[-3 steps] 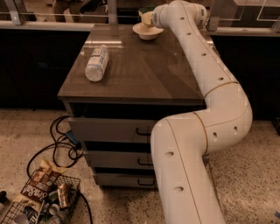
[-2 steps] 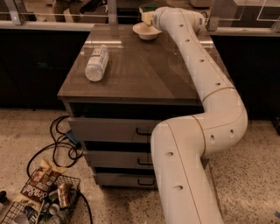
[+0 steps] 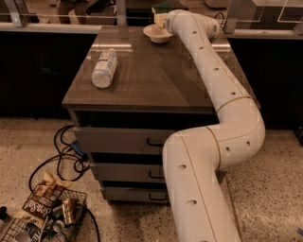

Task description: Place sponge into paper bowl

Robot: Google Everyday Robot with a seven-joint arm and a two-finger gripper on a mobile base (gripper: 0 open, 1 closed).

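Observation:
The paper bowl [image 3: 156, 34] is off-white and stands at the far edge of the dark table top [image 3: 156, 71]. The sponge [image 3: 162, 8], green on top and pale yellow below, hangs just above the bowl's far rim. My gripper [image 3: 164, 19] is at the end of the long white arm, right beside the sponge and over the bowl. It is opening to let go of the sponge. The wrist hides most of the fingers.
A clear plastic bottle [image 3: 104, 68] with a white label lies on its side at the table's left. Drawers are below the top. Cables [image 3: 64, 160] and a wire basket [image 3: 42, 222] of cans and a snack bag lie on the floor at lower left.
The wrist and gripper have shifted slightly left, carrying the sponge closer over the bowl. The bottle and bowl have not moved.

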